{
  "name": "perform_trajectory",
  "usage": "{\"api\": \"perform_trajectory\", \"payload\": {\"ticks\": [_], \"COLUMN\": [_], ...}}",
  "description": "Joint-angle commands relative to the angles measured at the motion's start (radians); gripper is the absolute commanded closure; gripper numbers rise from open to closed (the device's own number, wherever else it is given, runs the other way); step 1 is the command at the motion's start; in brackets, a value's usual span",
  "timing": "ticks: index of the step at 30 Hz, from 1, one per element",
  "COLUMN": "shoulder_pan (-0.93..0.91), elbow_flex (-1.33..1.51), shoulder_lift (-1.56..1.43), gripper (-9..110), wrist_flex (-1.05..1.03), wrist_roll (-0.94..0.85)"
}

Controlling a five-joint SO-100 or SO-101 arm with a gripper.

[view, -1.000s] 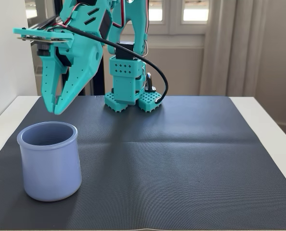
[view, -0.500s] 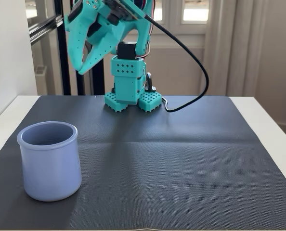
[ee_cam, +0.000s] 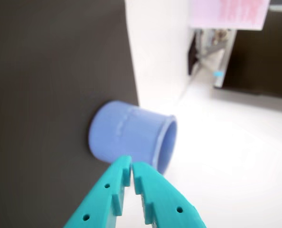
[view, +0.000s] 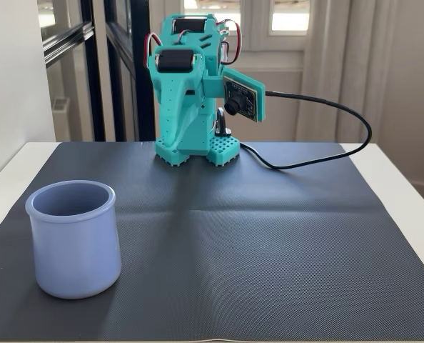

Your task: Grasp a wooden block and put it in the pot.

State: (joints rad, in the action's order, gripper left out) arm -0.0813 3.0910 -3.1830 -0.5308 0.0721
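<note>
The pot point(view: 73, 239), pale periwinkle-blue with a thick rim, stands upright on the front left of the black mat point(view: 255, 229). In the wrist view, which is rolled sideways, the pot point(ee_cam: 126, 137) lies just beyond my fingertips in the picture, mouth to the right. My teal gripper point(ee_cam: 131, 167) is shut, its tips almost touching with nothing between them. In the fixed view the arm is folded at the back of the mat, gripper point(view: 223, 148) low by the base, far from the pot. The wooden block is not in view.
A black cable point(view: 326, 143) runs from the wrist camera over the back right of the mat. The white table point(view: 405, 186) shows around the mat. A white wall point(view: 12, 78) stands at the left; windows are behind the arm.
</note>
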Motion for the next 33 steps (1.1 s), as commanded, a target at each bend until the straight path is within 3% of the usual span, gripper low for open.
{"api": "perform_trajectory", "payload": {"ticks": [1, 14, 33], "shoulder_pan": [0.02, 0.021, 0.098], "elbow_flex": [0.057, 0.052, 0.052], "shoulder_lift": [-0.072, -0.216, -0.213], "gripper": [101, 101, 101], "wrist_flex": [-0.002, -0.262, -0.301], "wrist_roll": [-0.018, -0.06, -0.061]}}
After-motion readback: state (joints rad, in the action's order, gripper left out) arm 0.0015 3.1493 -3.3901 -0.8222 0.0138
